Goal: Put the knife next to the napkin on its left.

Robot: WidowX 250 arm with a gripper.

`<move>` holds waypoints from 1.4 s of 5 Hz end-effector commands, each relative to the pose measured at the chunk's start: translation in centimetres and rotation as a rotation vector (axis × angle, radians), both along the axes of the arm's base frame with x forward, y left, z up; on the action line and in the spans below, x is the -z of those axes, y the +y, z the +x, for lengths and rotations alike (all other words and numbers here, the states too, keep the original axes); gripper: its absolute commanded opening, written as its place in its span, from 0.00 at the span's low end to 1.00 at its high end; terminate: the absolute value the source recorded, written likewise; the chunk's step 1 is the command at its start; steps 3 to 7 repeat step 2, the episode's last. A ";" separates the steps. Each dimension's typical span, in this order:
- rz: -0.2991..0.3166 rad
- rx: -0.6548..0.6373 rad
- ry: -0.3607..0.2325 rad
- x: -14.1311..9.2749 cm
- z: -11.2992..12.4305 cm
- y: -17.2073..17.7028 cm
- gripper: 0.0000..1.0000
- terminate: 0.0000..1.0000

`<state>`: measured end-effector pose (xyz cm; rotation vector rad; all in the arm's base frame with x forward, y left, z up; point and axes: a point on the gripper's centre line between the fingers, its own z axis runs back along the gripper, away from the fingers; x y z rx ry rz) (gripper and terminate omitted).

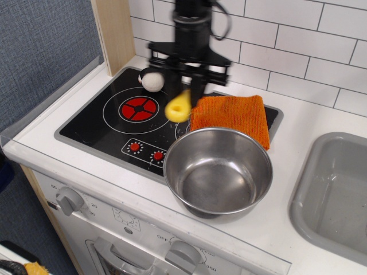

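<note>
My gripper (187, 87) is shut on the knife (179, 106), holding it by its upper end so the chunky yellow handle hangs down in the air over the stovetop (114, 129). The blade is hidden between the fingers. The knife hangs just left of the napkin (230, 117), a folded orange cloth lying on the right burner behind the steel bowl. The gripper is above the cooktop, between the red left burner and the napkin's left edge.
A steel bowl (218, 171) stands in front of the napkin at the stove's right front. A white ball in a black cup (152, 79) sits at the stove's back left. A grey sink (335, 195) is at the right. A wooden post (114, 31) stands at the back left.
</note>
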<state>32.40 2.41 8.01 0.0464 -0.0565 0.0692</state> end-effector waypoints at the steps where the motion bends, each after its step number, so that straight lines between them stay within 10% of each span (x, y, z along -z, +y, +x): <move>1: 0.075 0.032 -0.014 -0.2 -5.6 6.8 0.00 0.00; 2: 0.074 -0.009 -0.006 1.0 -7.1 8.9 0.00 1.00; 7: 0.074 -0.009 -0.006 1.0 -7.1 8.9 0.00 1.00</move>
